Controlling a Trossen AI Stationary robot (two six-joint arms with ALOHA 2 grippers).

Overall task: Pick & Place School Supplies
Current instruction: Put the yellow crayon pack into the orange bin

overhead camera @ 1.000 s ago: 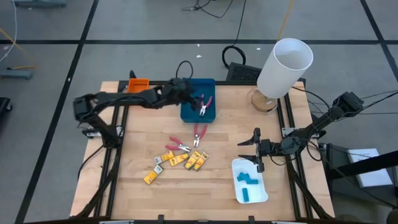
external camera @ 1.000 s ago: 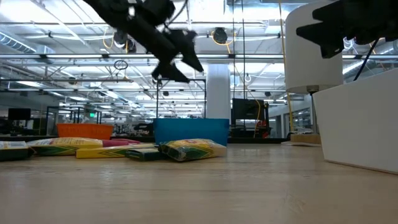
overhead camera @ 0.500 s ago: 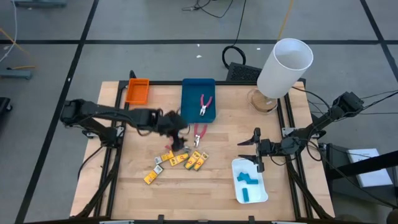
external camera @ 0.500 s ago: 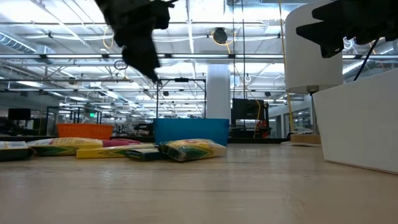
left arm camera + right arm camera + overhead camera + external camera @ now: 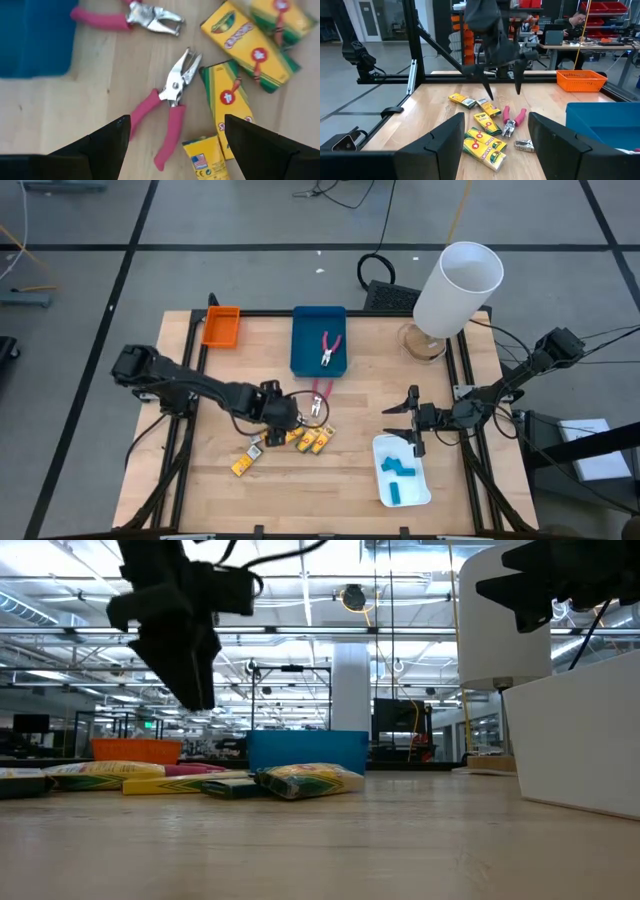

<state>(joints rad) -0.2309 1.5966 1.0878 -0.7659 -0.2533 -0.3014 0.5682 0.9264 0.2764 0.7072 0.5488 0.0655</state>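
Observation:
My left gripper [image 5: 283, 417] is open and hovers just above a pink-handled pliers [image 5: 170, 100] that lies flat on the table; its fingers stand on either side without touching. A second pliers [image 5: 320, 394] lies nearby on the table. A third [image 5: 328, 348] lies in the blue tray [image 5: 303, 360]. Several yellow boxes [image 5: 300, 438] lie flat near the gripper. Light-blue blocks [image 5: 398, 472] lie in the white tray [image 5: 380, 448]. My right gripper [image 5: 411, 422] is open and empty, over that tray's far edge.
An orange tray [image 5: 221, 326] stands at the far left, and a tall white cylinder [image 5: 455, 288] at the far right. One yellow box [image 5: 243, 464] lies apart toward the near edge. Bare wood lies between the boxes and the white tray. A person [image 5: 577, 20] sits far behind.
My left gripper has gone from over the blue tray toward the table's near edge and down, and now hangs open over the pliers beside the yellow boxes. The pliers in the blue tray has stayed where it lay.

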